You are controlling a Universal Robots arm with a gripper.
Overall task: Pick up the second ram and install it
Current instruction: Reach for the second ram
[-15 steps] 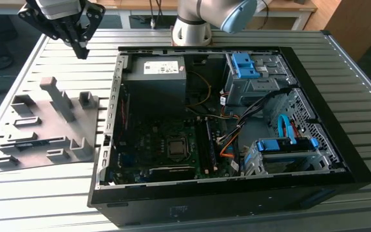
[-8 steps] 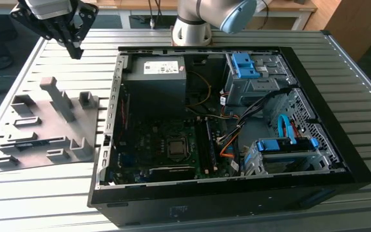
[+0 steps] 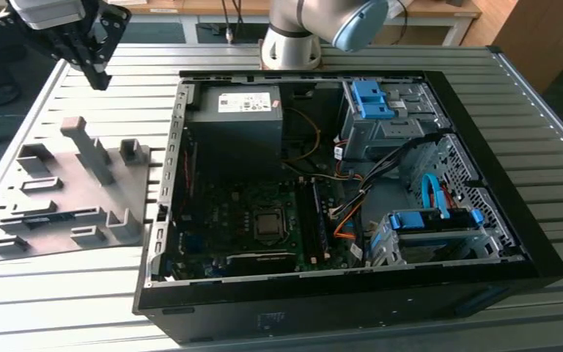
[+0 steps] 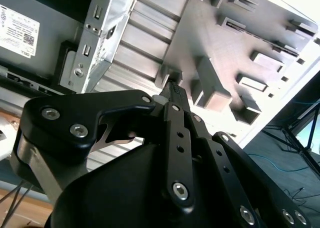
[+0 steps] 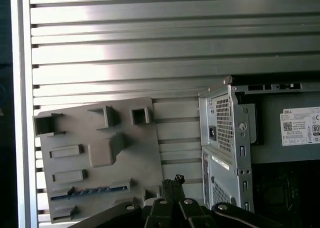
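The second ram [image 3: 52, 218] lies on edge in a long slot of the grey holder plate [image 3: 76, 187] at the exterior view's left. In the first wrist view it shows as a dark blue-green strip [image 5: 92, 191] low on the plate [image 5: 140, 153]. My gripper [image 3: 97, 77] hangs high above the table beyond the plate's far end, well apart from the stick. Its black fingers come together at the tips [image 4: 172, 88] with nothing between them; the tips also show in the first wrist view [image 5: 173, 180]. The open computer case [image 3: 174, 147] holds the motherboard [image 3: 232, 213] with long black slots [image 3: 318, 213].
The plate carries several raised blocks and a tall post [image 3: 91, 147]. Inside the case are a grey power supply [image 3: 237, 121], blue drive brackets [image 3: 369, 99] and orange and black cables [image 3: 345, 216]. The arm's base [image 3: 292, 37] stands behind the case on the slatted metal table [image 3: 47, 308].
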